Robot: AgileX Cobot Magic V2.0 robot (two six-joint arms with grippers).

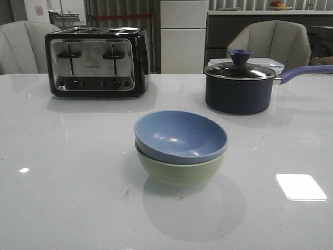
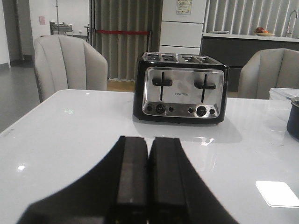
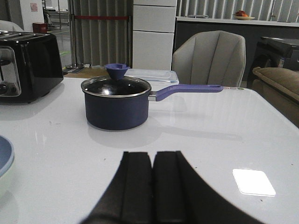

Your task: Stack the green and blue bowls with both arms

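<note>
- Front view: blue bowl is sitting nested inside the green bowl, the pair standing upright near the middle of the white table. A black and chrome toaster is standing well behind them to the left; a dark navy saucepan with lid and purple handle is standing behind to the right. No claw is showing in this view.
- Left wrist view: left claw is hanging over the bare table with its two black fingers pressed together, gripping nothing. The toaster is facing it further along the table.
- Right wrist view: right claw is likewise showing its fingers closed together and empty. The saucepan is standing beyond it; the stacked bowls' rims are just showing at the frame's edge.
</note>
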